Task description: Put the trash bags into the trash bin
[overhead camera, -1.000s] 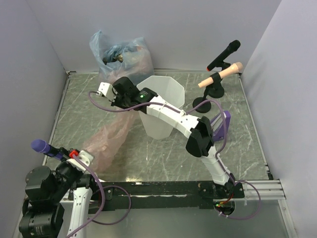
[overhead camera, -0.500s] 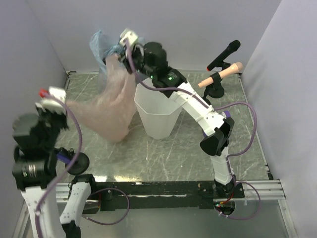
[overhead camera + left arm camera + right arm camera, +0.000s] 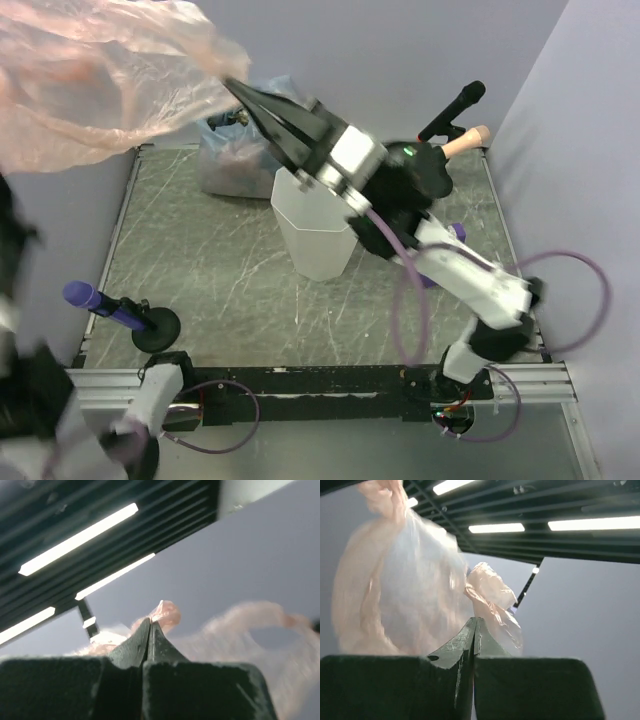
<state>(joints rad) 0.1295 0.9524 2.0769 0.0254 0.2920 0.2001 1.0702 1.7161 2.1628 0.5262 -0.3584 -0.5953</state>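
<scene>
At the far left, the left gripper (image 3: 150, 622) had its jaws pressed together on a fold of the thin pink bag (image 3: 90, 80). Its wrist view looked up at ceiling lights. From overhead we could make out only a blur of that arm at the left edge, not the gripper itself.

The pink bag hung lifted clear of the table (image 3: 220, 270), spread across the overhead view's 10 to 11 o'clock corner.

Below it, a purple microphone (image 3: 95, 300) sat on a round stand near the table's 8 o'clock corner. A stuffed clear-bluish bag (image 3: 235, 160) rested against the back wall at about 11 o'clock.

Just beside that bag, at its 4 o'clock, the white bin (image 3: 318, 235) stood upright near the middle of the table. We saw nothing of the pink bag inside it.

The right gripper (image 3: 232, 86) reached up past the bin's far rim and pointed toward 10 o'clock. Its jaws were shut tight, pinching a bunched edge of the pink bag, which its wrist view showed ballooning above the fingers.

At 2 o'clock from the bin, a black microphone (image 3: 458, 103) and a peach microphone (image 3: 470, 137) stood on stands.
</scene>
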